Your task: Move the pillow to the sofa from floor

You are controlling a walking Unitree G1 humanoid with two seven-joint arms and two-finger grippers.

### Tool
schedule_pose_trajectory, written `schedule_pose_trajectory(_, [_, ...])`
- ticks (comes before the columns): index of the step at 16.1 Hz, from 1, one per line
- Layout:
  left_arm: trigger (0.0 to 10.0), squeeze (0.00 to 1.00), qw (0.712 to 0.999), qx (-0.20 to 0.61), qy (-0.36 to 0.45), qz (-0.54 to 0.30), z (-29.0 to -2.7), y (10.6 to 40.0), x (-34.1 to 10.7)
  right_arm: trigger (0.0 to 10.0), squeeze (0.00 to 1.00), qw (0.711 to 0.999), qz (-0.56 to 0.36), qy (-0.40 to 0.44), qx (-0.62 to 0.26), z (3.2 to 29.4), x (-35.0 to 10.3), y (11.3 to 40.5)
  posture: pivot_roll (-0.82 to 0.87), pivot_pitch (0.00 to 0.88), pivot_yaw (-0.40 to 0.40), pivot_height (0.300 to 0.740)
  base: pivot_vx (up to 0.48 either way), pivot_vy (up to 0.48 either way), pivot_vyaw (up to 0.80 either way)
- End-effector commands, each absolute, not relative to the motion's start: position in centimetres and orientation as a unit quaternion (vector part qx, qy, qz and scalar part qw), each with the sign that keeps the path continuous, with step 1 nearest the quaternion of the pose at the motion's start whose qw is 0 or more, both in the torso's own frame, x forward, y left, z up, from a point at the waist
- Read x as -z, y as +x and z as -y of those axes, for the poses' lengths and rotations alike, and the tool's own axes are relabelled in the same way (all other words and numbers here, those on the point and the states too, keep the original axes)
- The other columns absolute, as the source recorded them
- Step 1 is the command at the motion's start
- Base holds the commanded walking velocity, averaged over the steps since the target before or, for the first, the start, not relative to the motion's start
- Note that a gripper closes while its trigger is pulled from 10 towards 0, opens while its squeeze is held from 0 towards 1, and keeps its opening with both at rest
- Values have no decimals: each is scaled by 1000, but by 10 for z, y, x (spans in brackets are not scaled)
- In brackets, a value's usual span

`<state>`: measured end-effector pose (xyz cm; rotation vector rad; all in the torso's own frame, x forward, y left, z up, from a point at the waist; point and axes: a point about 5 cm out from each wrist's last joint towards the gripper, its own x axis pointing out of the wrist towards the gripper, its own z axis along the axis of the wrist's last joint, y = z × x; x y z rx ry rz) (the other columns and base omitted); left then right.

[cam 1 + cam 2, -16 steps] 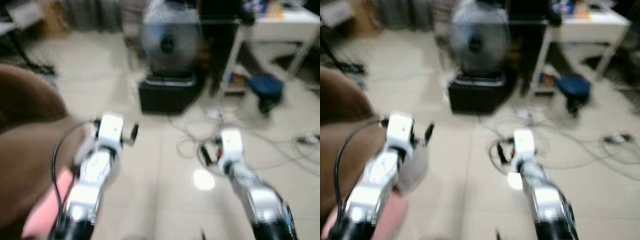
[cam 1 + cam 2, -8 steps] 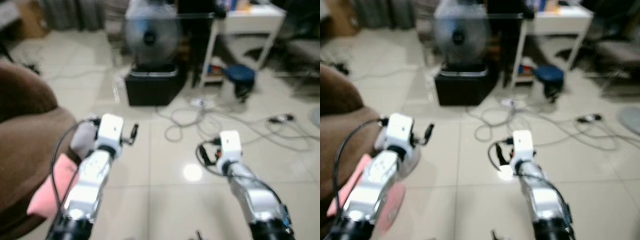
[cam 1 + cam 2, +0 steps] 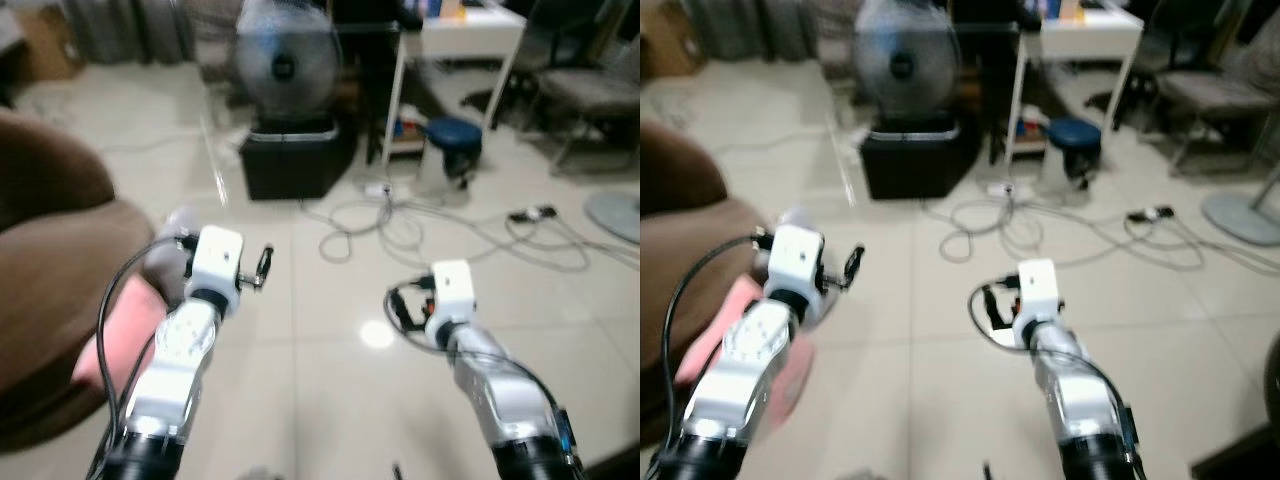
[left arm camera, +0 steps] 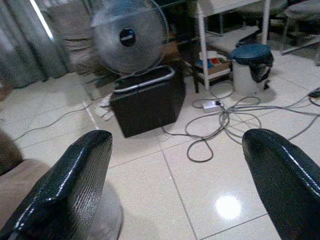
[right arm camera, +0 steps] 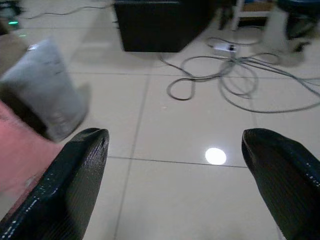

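Bare tiles [image 3: 300, 400] before cable tangle [image 3: 400, 225]

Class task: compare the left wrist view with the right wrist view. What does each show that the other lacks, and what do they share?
The left wrist view has the fan, standing on the black box, and a blue-lidded bin.

The right wrist view has a grey pillow and something pink beside it.

Both share the black box, tangled cables on pale floor tiles, and an open pincer, left and right, holding nothing.
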<state>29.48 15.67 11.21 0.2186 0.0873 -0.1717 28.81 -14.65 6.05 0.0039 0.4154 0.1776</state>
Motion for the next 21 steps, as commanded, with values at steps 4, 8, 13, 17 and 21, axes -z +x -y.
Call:
schedule_pose_trajectory(4, [10000,0,990,76,107,-43,-160,296,-113,10000,0,975,-205,-1,-90,147,-62,290,7,0,38,740,0,0,0])
schedule_pose_trajectory(8, [10000,0,991,73,105,-44,-161,296,-113,10000,0,974,-205,-2,-95,145,-63,292,14,0,32,740,0,259,0])
schedule_pose_trajectory(13, [10000,0,991,73,104,-45,-161,297,-113,10000,0,974,-204,-3,-96,145,-63,293,11,0,35,740,0,395,0])
schedule_pose_trajectory(17, [10000,0,991,76,104,-47,-161,298,-112,10000,0,975,-204,2,-92,146,-62,292,7,0,38,740,0,392,0])
schedule_pose_trajectory(21, [10000,0,990,76,105,-47,-161,299,-113,10000,0,974,-205,5,-93,146,-62,293,7,0,40,740,0,396,0])
